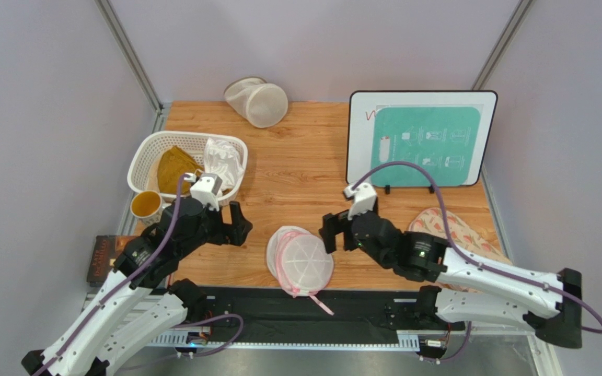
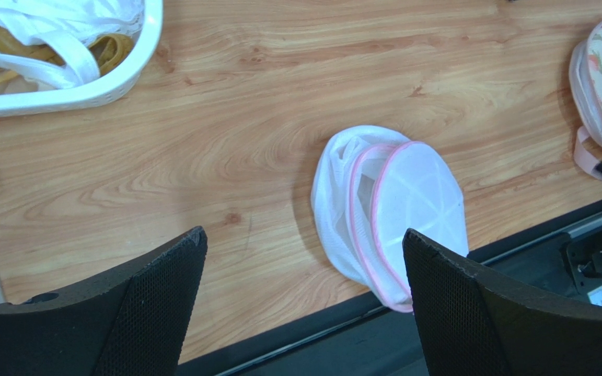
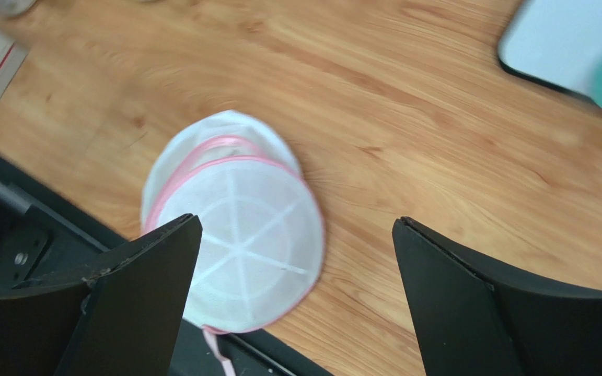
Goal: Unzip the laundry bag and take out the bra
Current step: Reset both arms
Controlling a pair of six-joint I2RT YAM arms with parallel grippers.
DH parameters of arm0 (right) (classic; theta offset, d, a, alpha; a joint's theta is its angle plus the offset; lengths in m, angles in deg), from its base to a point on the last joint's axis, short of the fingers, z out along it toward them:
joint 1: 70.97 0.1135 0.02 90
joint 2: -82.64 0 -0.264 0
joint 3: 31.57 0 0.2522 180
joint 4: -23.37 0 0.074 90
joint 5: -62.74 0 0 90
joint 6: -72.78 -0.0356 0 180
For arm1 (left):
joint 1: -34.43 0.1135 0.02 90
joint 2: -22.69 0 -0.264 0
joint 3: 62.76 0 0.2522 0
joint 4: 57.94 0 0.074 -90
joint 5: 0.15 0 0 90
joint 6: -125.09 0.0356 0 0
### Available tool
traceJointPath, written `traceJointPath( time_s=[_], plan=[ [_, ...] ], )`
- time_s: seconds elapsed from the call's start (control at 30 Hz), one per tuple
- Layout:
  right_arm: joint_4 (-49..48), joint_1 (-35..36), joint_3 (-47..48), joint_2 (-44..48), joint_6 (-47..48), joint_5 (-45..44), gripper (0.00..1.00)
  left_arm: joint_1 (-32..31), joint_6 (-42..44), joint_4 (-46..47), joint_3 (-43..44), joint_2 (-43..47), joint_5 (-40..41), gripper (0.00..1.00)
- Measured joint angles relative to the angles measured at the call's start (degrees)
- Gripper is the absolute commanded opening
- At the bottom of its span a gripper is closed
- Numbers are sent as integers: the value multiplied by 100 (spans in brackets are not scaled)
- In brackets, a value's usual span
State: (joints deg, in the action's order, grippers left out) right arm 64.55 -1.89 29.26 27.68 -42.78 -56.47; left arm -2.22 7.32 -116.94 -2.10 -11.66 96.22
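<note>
The laundry bag (image 1: pixel 300 261), a round white mesh pouch with pink trim, lies at the table's front edge between both arms. A pink strap (image 1: pixel 324 304) trails from it over the black front strip. It shows in the left wrist view (image 2: pixel 394 207) and the right wrist view (image 3: pixel 241 235). My left gripper (image 1: pixel 237 223) (image 2: pixel 302 233) is open and empty, just left of the bag. My right gripper (image 1: pixel 330 233) (image 3: pixel 295 222) is open and empty, just right of it. A white strappy garment (image 1: pixel 224 160) (image 2: pixel 61 47), seemingly the bra, lies in the basket.
A white basket (image 1: pixel 147 153) at the left also holds a mustard garment (image 1: pixel 172 168). A cup (image 1: pixel 145 205) stands in front of it. A cream cylindrical mesh bag (image 1: pixel 257 102) lies at the back, an instruction board (image 1: pixel 420 137) at the back right, and a pink patterned cloth (image 1: pixel 457 231) at the right.
</note>
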Motion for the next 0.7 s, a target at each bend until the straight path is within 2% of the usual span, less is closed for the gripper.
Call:
traceJointPath(
  time_s=[0.2,0.4,0.53,0.7],
  plan=[
    [1117,-957,-632,1827,-820,-358,100,0,94,-389,44,662,219,100],
    [2090,-1147,-625,3154,-1305,-861,100,0,92,-507,63,940,286,100],
    [2459,-1152,-619,3521,-1473,-1034,100,0,90,-599,63,940,308,100],
    [2673,-1152,-619,3543,-1545,-1106,100,0,90,-656,66,940,310,100]
  ],
)
